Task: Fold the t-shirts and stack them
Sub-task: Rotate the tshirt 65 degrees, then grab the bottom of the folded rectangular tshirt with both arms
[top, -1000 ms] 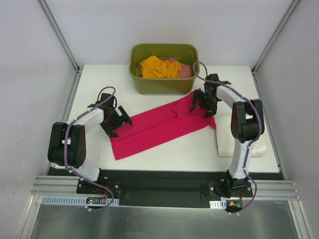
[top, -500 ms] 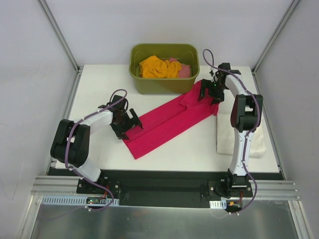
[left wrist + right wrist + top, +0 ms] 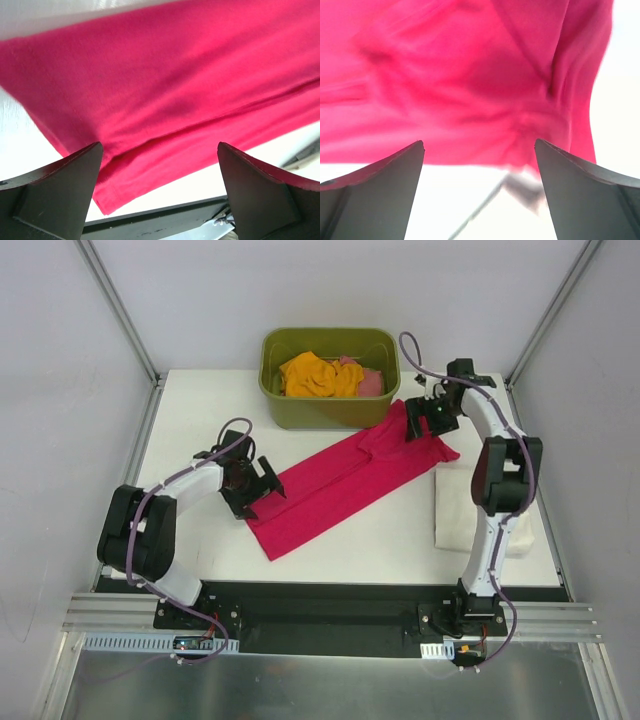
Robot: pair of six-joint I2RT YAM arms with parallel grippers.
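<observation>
Lying slantwise on the table (image 3: 200,420), the crimson shirt (image 3: 345,485) is folded into a long band that runs from near left to far right. The left gripper (image 3: 262,488) sits at the band's near-left end, on its far edge. In the left wrist view its fingers (image 3: 65,185) stand wide apart, with red cloth and a hem beyond them and nothing pinched between them. The right gripper (image 3: 425,420) is over the far-right end, where the cloth widens and creases. Its fingers (image 3: 380,175) are also spread, with rumpled red cloth beyond them. That view is blurred, so whether they touch the cloth cannot be told.

The tub (image 3: 330,412) stands at the far middle of the table, just beyond the band. It holds the orange shirt (image 3: 315,375), bunched up, with the salmon shirt (image 3: 370,382) crumpled at its right. The cream shirt (image 3: 460,515) lies folded flat at the right side of the table, partly under the right arm, and the crimson shirt's far-right corner reaches its far edge.
</observation>
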